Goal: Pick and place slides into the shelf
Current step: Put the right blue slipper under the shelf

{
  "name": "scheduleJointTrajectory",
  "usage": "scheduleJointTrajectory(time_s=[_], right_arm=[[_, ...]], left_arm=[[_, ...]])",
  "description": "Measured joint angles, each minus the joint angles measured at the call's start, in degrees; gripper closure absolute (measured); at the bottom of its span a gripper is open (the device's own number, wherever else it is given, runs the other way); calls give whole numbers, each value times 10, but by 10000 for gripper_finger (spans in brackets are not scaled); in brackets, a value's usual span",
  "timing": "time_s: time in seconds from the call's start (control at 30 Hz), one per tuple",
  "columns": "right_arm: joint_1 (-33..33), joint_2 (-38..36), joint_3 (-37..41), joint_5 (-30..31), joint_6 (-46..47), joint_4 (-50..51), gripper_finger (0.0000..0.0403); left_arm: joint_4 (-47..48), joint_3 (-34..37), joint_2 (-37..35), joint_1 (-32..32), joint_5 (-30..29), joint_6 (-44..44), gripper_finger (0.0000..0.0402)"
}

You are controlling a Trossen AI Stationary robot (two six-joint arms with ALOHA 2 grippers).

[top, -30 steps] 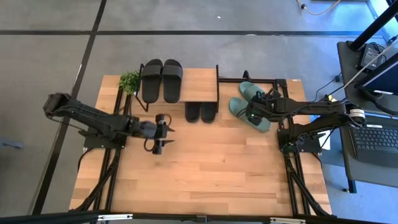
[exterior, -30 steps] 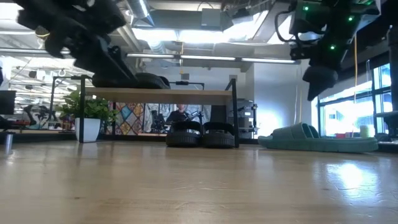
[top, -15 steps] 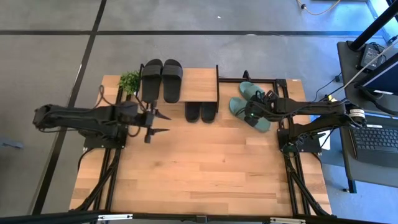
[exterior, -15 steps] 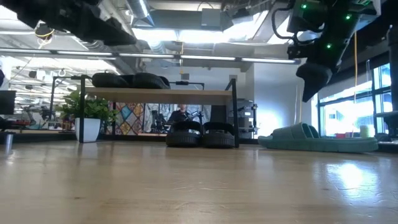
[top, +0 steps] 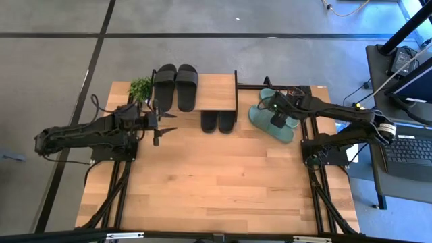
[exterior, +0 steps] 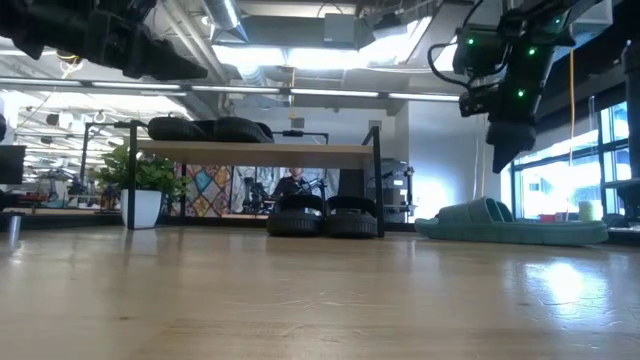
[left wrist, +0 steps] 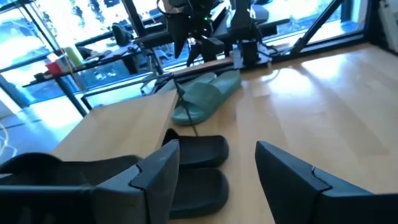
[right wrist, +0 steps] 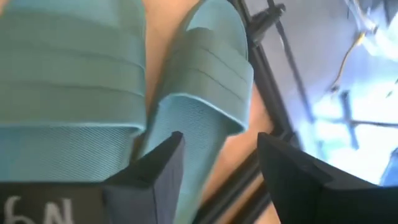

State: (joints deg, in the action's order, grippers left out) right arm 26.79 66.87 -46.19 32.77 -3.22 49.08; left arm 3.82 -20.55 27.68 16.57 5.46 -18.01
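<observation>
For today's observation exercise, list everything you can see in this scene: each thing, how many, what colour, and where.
Black slides on top: two, black, side by side on the shelf's top board.
Black slides below: two, black, under the board, heels sticking out.
Teal slides: two, teal-green, on the table right of the shelf.
Shelf: one, light wood board, black frame, back of the table.
Potted plant: one, green, left of the shelf.
Table: one, light wood.
Laptop: one, dark, far right.
Left gripper: open, empty, left of the shelf.
Right gripper: open, above the teal slides.
</observation>
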Motion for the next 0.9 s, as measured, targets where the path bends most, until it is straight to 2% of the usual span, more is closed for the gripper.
scheduleJointTrajectory(time_s=[0.2,0.3,0.63,0.7,0.83,0.9], right_arm=[[33,33,0,-22,-184,-21,219],[45,59,0,-40,-228,-31,223],[69,157,0,-39,-328,-117,224],[69,176,0,-28,-349,-128,224],[70,208,-1,54,-367,-139,224],[73,222,-1,67,-378,-140,224]], left_arm=[[0,18,0,16,-3,-9,198],[2,30,0,20,-4,-6,198],[0,58,0,19,-4,-1,198],[0,64,1,19,-4,-2,198],[0,66,0,19,-4,-4,198],[0,66,0,19,-5,-4,198]])
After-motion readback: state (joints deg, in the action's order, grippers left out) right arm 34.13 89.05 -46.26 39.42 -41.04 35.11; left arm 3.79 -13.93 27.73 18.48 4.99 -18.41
